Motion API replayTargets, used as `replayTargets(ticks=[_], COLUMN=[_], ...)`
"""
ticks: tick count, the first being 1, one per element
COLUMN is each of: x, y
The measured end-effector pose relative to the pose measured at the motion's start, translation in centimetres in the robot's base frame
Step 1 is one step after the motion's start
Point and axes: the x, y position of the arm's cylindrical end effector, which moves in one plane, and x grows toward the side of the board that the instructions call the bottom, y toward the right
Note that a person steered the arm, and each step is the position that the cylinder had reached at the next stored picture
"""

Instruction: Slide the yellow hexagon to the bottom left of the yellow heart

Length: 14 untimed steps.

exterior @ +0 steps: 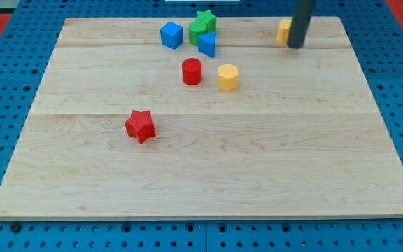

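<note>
The pale wooden counter [208, 168] carries a scatter of small painted blocks, most of them crowded toward the view's top. The yellow hexagonal block [228, 77], the piece to be moved, stands alone a little above the middle of the board, just right of a red cylinder block [192, 71] and apart from it. The yellow heart block [284, 30] sits near the top edge toward the view's right, half hidden behind the dark rod, so its shape can barely be made out. The tool here is only that rod, with nothing to open or close, and it grips nothing; my tip [295, 46] rests at the heart's right side, touching or nearly so, which I cannot settle. That puts my tip well apart from the hexagon, up and to its right. Since the hexagon must end lower left of the heart, it probably needs pushing up and rightward, so my tip would do best starting from the hexagon's lower-left side. A blue cube [171, 34], a green star block [202, 23] and a blue angular block [208, 43] cluster at top centre, clear of that path, and a red star block [140, 125] lies lower left.
</note>
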Motion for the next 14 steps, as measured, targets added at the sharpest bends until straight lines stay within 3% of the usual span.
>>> replayTargets(ticks=[1,2,3,6,10,12,14], x=[8.4,10.0,10.0,10.0,7.9,7.9,5.1], y=[-2.9,-11.3,-16.0,-15.6,-7.0,-18.8,-11.0])
